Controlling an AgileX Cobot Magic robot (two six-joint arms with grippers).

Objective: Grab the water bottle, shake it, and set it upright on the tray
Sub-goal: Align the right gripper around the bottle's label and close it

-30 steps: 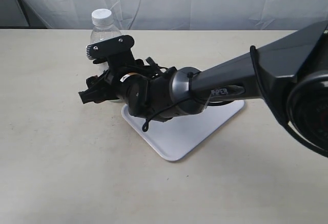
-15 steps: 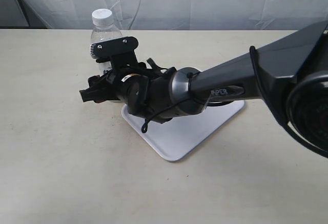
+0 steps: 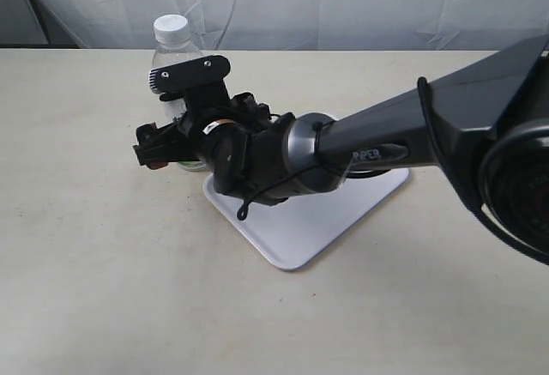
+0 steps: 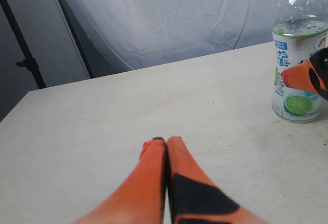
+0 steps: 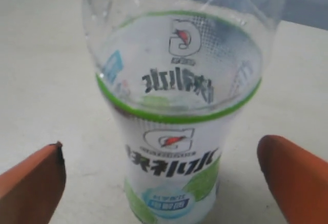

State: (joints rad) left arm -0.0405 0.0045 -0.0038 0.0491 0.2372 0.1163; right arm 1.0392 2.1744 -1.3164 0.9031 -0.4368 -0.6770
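The water bottle (image 3: pixel 174 42) stands upright on the beige table, left of the tray (image 3: pixel 296 229); it is clear, with a white cap and a white-and-green label. My right gripper (image 3: pixel 157 150) reaches across the tray and is open, one orange fingertip (image 5: pixel 36 180) on each side of the bottle (image 5: pixel 171 131), neither touching it. The left wrist view shows the bottle (image 4: pixel 294 39) from the side, with one right fingertip (image 4: pixel 301 78) in front of its label. My left gripper (image 4: pixel 166 142) is shut and empty, well above bare table away from the bottle.
The right arm (image 3: pixel 386 139) stretches from the right edge over the tray's far part. A white curtain (image 3: pixel 343 2) hangs behind the table's far edge. A dark stand (image 4: pixel 25 60) is beyond the table in the left wrist view.
The right gripper has shifted slightly beside the bottle. The bottle and tray have not moved.
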